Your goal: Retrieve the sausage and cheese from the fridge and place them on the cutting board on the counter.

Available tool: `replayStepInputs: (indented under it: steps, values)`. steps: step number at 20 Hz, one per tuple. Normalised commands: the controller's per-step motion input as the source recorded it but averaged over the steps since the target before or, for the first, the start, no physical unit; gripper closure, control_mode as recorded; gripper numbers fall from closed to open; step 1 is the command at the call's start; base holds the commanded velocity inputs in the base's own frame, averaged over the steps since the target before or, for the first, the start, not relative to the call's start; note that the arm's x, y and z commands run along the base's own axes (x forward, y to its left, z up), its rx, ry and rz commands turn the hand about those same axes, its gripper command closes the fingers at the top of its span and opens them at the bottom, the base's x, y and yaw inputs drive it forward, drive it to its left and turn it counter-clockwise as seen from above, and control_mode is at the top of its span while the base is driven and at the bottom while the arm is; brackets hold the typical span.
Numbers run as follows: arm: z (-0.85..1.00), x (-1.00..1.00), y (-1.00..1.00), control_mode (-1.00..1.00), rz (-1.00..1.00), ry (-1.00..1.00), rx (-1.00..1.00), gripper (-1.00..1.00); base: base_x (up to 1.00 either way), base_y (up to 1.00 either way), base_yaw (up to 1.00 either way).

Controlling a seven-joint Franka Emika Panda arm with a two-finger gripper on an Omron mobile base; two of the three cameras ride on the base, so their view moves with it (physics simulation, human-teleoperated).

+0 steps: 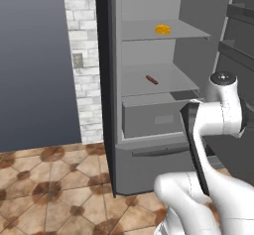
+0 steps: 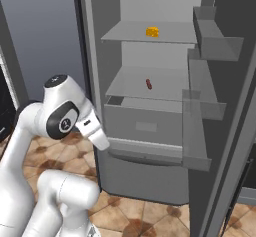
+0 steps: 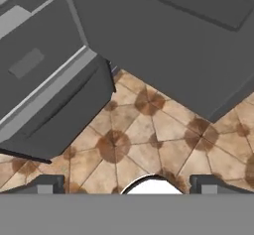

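Gripper (image 3: 124, 183) with fingers spread wide, holding nothing, aimed down at the brown tiled floor (image 3: 149, 145) just in front of the open fridge (image 1: 149, 145). Cheese (image 1: 162, 29) on the upper shelf, sausage (image 1: 152, 80) on the shelf below it, above the drawer (image 1: 154, 117).

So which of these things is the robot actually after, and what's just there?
Part of the job:
- small yellow-orange cheese wedge, upper shelf
- thin reddish-brown sausage, shelf below
- tall dark grey fridge, door open

Just there:
- light grey drawer
- white brick pillar
- brown tiled floor
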Motion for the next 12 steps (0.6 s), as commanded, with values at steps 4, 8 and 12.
replayStepInputs:
  steps: [4, 8, 12]
  values:
    - [-0.04, 0.09, 0.31, -1.0, 0.43, 0.02, -0.1, -1.0, 0.0, 0.0, 0.0]
    - [-0.12, -0.11, 0.29, -1.0, 0.43, -0.09, -0.01, -1.0, 0.0, 0.0, 0.0]
    - [-0.09, -0.04, 0.24, -1.0, 0.17, -0.08, 0.0, -1.0, 0.0, 0.0, 0.0]
